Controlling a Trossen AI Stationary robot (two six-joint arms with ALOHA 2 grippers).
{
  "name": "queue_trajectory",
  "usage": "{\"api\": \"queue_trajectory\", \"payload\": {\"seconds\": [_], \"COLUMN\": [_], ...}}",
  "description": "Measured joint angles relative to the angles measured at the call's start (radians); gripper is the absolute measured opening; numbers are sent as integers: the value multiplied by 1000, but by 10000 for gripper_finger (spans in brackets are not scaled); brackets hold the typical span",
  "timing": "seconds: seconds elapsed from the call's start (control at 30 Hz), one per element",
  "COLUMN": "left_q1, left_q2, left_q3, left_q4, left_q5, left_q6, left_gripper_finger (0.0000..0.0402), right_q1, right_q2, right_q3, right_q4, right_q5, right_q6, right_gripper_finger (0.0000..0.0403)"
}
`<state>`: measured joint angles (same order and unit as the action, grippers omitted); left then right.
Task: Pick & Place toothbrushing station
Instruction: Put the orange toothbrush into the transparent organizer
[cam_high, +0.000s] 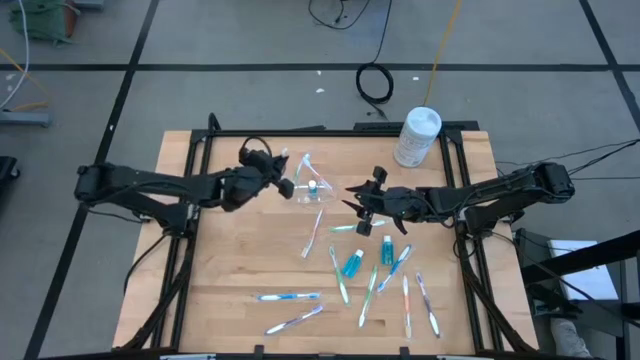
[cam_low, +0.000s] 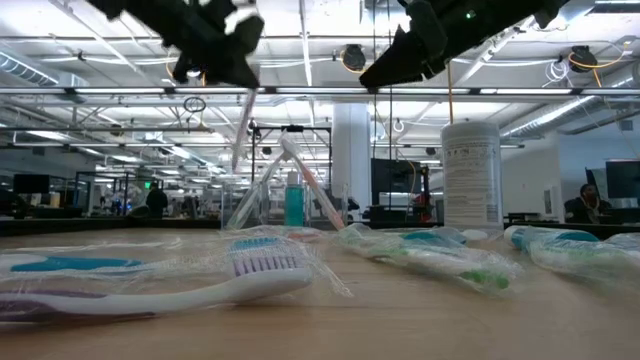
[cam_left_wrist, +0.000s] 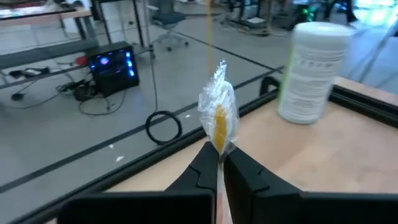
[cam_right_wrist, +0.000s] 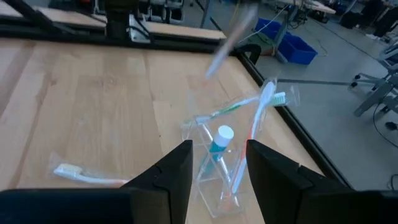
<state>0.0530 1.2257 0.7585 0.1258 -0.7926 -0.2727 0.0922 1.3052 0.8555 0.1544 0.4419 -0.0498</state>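
**Wrapped brush held above cup**

We note the left pincer (cam_left_wrist: 219, 163) clamped on a slim yellow plastic-wrapped toothbrush (cam_left_wrist: 219, 118), raised over the small clear plastic cup (cam_high: 314, 192) at the wooden desk's (cam_high: 230, 270) far middle. Right pincer (cam_right_wrist: 219, 163) apart, to the right of that cup.

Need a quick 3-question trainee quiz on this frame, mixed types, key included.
1. True or false: the left gripper is shut on a wrapped toothbrush.
2. Which stands in the clear cup? A) a blue toothpaste tube B) a sponge C) a spoon
3. Fill in: the right gripper hovers with fingers ____ to the right of the cup.

Key: 1 true; 2 A; 3 open.
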Motion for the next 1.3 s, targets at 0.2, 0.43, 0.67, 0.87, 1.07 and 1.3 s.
{"api": "queue_trajectory", "payload": {"seconds": [0.2,0.43,0.67,0.87,1.07,1.3], "left_q1": [68,76,75,75,75,75], "left_q2": [45,44,44,44,44,44], "left_q3": [-136,-199,-250,-264,-264,-264], "left_q4": [291,271,272,223,200,183], "left_q5": [94,119,121,156,217,249], "left_q6": [16,-26,-49,-65,-81,-3], "left_gripper_finger": [22,12,19,39,35,63], "right_q1": [0,0,-1,-1,-1,-1], "right_q2": [0,0,0,0,0,0], "right_q3": [0,0,0,0,0,0], "right_q4": [3,7,7,7,7,7], "right_q5": [1,2,2,2,2,2], "right_q6": [2,-20,-23,-23,-23,-30], "right_gripper_finger": [141,141,141,141,141,141]}}
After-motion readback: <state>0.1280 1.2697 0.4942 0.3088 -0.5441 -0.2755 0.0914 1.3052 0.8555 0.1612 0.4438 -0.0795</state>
